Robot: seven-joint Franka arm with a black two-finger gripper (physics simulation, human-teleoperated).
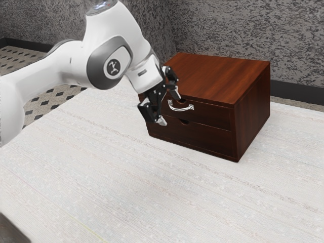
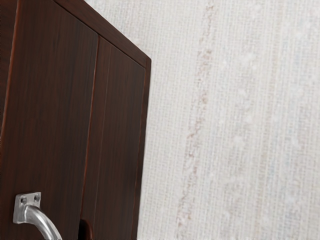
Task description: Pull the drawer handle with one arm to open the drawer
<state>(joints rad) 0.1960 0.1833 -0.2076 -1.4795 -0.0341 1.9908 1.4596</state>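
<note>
While our gripper point(image 1: 167, 109) hangs at front of wooden cabinet point(image 1: 223, 76), fingers stand spread wide, holding nothing (one tip just beside silver handle point(image 1: 180, 107), contact unclear). Upper drawer point(image 1: 210, 113) sits flush in cabinet face, cabinet resting on pale table point(image 1: 152, 192).
</note>
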